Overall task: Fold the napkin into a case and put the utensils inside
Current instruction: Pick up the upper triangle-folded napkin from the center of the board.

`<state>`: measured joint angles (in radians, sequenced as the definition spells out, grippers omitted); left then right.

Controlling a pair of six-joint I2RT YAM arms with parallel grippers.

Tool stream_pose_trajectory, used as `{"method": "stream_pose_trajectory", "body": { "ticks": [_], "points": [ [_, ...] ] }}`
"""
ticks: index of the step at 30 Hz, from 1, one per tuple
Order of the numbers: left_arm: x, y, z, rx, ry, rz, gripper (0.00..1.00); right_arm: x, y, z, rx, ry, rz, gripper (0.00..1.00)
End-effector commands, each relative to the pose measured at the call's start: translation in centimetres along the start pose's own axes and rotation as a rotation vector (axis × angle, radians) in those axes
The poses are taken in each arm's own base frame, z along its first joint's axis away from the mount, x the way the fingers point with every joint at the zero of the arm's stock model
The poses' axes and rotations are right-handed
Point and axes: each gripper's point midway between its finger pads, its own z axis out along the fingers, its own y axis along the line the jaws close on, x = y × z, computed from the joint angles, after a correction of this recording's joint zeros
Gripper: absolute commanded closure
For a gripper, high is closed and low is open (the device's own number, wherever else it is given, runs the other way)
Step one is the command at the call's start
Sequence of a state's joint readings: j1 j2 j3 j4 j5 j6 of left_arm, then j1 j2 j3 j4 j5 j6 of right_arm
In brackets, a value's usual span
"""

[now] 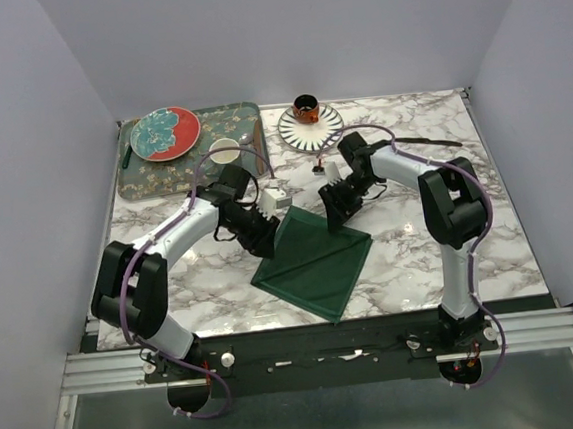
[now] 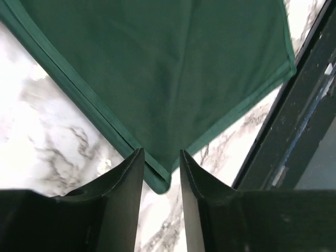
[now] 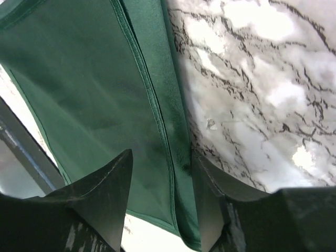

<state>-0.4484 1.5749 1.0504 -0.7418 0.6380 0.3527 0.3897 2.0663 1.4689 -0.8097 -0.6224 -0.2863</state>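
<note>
While the napkin [image 1: 314, 262] lies as a diamond on the counter [image 1: 450, 250] with bare marble toward the right edge, only the wrist views show the left tool [image 2: 161, 152] parted astride a corner and the right tool [image 3: 161, 155] parted astride a hemmed edge.

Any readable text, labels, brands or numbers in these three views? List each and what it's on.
None readable in any view.
The tray, red plate and striped plate show patterns only, no lettering.
The napkin is plain green, with no tag visible.
</note>
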Motion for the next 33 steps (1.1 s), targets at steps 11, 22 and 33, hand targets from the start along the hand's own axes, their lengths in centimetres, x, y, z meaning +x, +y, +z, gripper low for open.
{"method": "stream_pose_trajectory", "body": {
  "ticks": [11, 22, 33],
  "points": [
    [-11.8, -0.8, 4.4, -0.101, -0.199, 0.473, 0.57, 4.9, -1.7, -7.6, 0.061, -0.069, 0.384, 0.36],
    [-15.0, -5.8, 9.6, -0.139, -0.246, 0.536, 0.47, 8.7, -1.6, -5.6, -0.006, -0.038, 0.656, 0.33],
    [-13.9, -9.3, 15.4, -0.265, -0.214, 0.468, 0.46, 9.0, -3.1, -6.5, -0.052, -0.127, 0.803, 0.33]
  ]
}}
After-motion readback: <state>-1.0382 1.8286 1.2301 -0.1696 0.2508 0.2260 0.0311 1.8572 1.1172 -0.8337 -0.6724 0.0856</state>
